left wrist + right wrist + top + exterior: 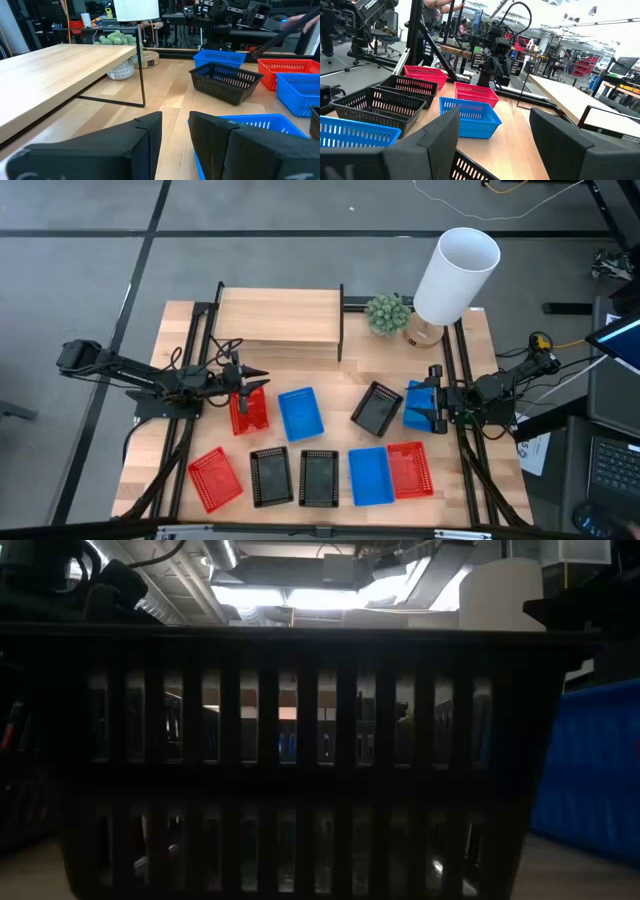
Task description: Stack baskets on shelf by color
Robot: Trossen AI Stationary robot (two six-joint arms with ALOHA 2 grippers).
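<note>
Baskets, nine in all, spread across the wooden tabletop point(190, 315); I count none on the shelf point(278, 317), which stands at the far edge of the table with its plank top bare.

Red, three: one basket point(249, 411) directly under my left gripper point(246, 385); a second point(214, 478) at the near left corner; a third point(409, 469) at the near right.

Blue, three: one point(301, 414) just beside the first red, mid-table; one point(370, 475) touching the near-right red; one point(416, 405) under my right gripper point(436, 398).

Black, three: two point(271, 476) point(319, 477) side by side in the near row; one point(377, 408) turned at an angle, just left of the far-right blue basket.

Left gripper: over the red basket in front of the shelf; the wrist view shows its fingers point(145, 135) a narrow gap apart with nothing between them.

Right gripper: at the right side of the table, over the blue basket; fingers point(440, 132) spread wide, gripping nothing.

Other items: small potted plant point(387, 314) and a lamp with a white shade point(456, 275), beside the shelf's right end.
</note>
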